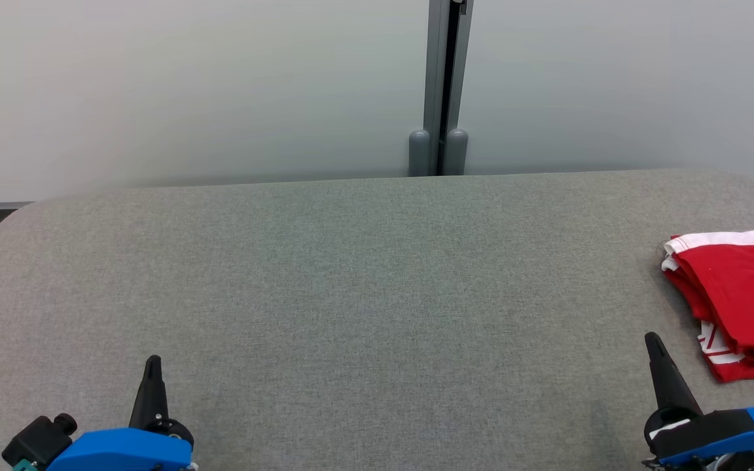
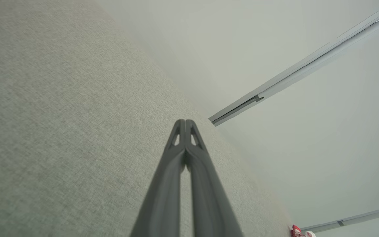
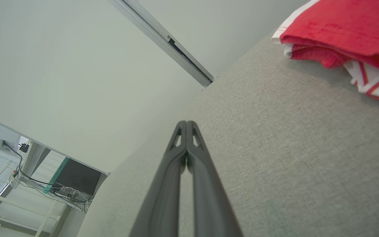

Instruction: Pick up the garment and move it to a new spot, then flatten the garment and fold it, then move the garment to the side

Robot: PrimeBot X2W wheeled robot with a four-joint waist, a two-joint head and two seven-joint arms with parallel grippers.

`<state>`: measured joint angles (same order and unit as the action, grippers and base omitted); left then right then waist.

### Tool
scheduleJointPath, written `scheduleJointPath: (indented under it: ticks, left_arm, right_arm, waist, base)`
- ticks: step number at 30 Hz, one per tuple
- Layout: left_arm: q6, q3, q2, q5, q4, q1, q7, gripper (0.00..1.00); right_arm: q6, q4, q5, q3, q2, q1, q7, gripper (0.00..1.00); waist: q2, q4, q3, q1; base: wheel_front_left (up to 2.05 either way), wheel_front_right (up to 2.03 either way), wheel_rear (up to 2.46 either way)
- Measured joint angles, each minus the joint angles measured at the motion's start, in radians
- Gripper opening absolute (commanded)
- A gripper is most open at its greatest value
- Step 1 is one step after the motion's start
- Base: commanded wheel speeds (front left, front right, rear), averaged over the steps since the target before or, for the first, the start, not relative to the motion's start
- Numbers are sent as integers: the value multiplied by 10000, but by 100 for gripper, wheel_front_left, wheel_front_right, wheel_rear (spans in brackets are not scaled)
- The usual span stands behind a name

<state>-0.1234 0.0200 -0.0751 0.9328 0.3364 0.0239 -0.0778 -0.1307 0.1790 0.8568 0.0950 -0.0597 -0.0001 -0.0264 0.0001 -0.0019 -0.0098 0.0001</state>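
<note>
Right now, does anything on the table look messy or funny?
Nothing really stands out. The red and white garment lies folded at the right side of the grey table, its layers slightly uneven, a striped bit poking out near the front. The left gripper and right gripper are shut, apart from it.

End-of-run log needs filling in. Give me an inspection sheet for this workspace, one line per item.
Surface: grey fabric-covered table, flat, no stains seen.
Job's things: red garment with white trim, folded in a stack at the table's right side, partly cut off by the head view's edge.
Clutter: nothing seen.
Grippers: left gripper shut and empty, at the near left; right gripper shut and empty, at the near right, beside the garment but apart from it.
Cables: loose cables by a dark box off the table, in the right wrist view.
Surroundings: pale partition wall with a grey post behind the table.
</note>
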Motion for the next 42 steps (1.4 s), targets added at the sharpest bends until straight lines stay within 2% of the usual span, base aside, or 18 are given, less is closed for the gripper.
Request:
scheduleJointPath:
  ticks: [42]
  left_arm:
    - [-6, 573, 151, 4006, -533, 453, 1131, 0]
  right_arm:
    - [2, 380, 4437, 104, 52, -603, -516, 0]
  waist:
    - [0, 9, 65, 0]
  base:
    - [0, 0, 0]
